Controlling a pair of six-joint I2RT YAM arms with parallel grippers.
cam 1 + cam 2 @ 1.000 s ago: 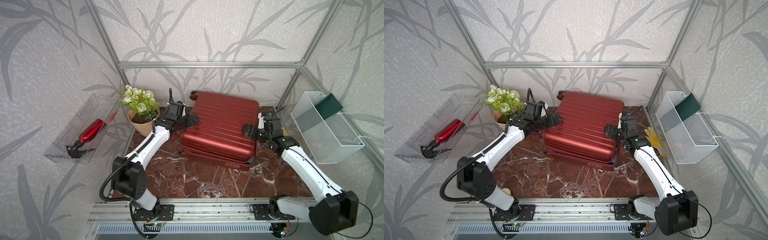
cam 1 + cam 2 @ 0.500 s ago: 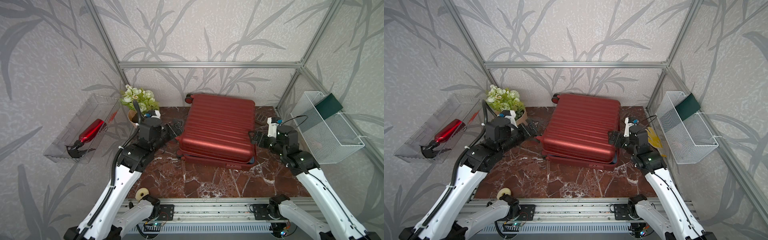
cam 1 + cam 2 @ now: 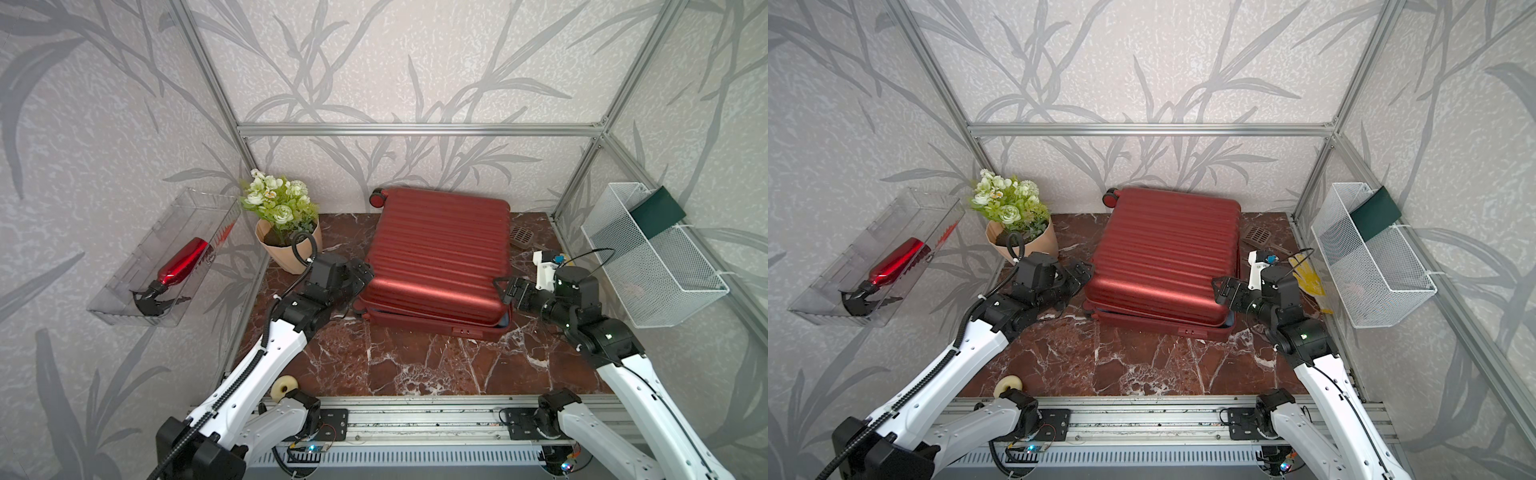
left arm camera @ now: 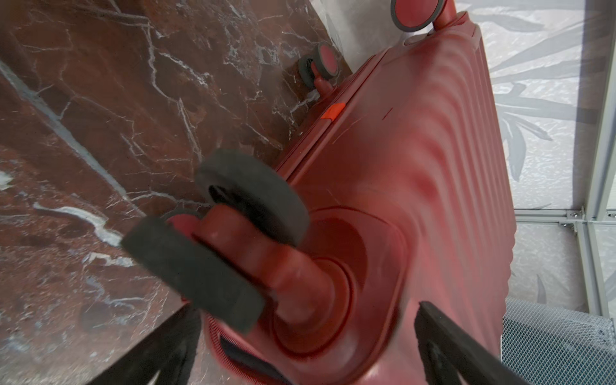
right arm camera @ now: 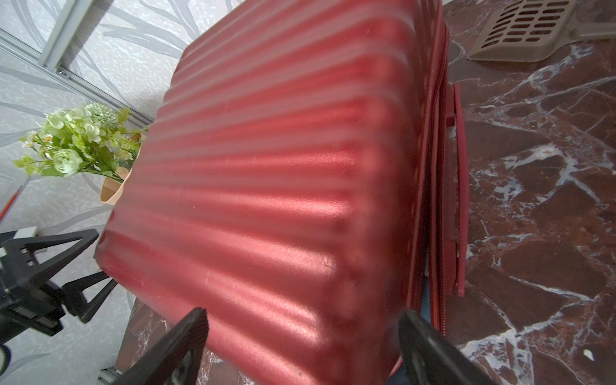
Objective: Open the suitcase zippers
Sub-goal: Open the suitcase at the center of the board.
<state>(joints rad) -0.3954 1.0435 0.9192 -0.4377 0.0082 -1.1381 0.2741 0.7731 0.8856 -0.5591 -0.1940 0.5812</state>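
Leaf-patterned grey walls (image 3: 415, 62) — red-brown marble floor (image 3: 415, 365).

No text, label, brand or number is legible anywhere.

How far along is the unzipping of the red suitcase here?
Looks done: the suitcase gapes along its near edge, blue lining showing at the corner, and the zippers look parted. In hand: nothing; the left gripper and right gripper stand open beside it. Left: possibly the far side, hidden here.
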